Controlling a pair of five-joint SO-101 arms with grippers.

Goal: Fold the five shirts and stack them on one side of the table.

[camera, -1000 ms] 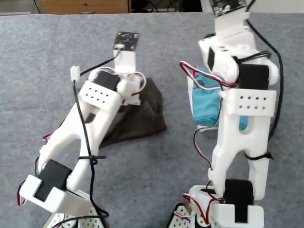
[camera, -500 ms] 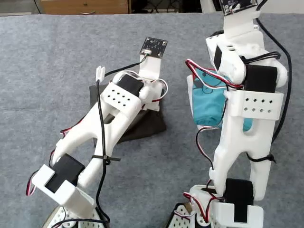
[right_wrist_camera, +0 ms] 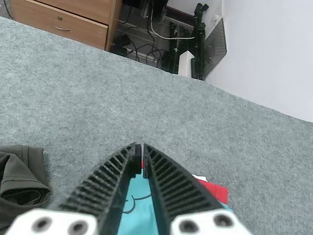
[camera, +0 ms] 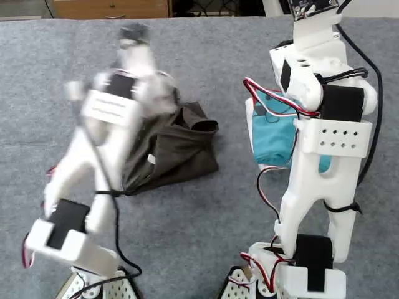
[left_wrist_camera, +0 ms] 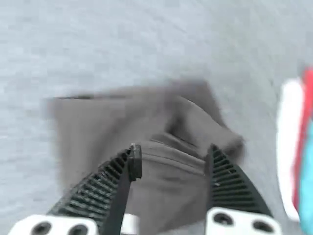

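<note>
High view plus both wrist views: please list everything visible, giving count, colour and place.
table: one, grey carpet-like cover, under everything.
dark shirt: one, dark brown, crumpled, left of centre.
teal shirt: one, teal, lying beneath the right arm.
red shirt: one, red, edge showing beside the teal shirt.
drawer cabinet: one, wood brown, beyond the table's far edge.
cables: several, black, on the floor behind the table.
left hand: one, black fingers, open over the dark shirt.
right hand: one, black fingers, shut, above the teal shirt.
</note>
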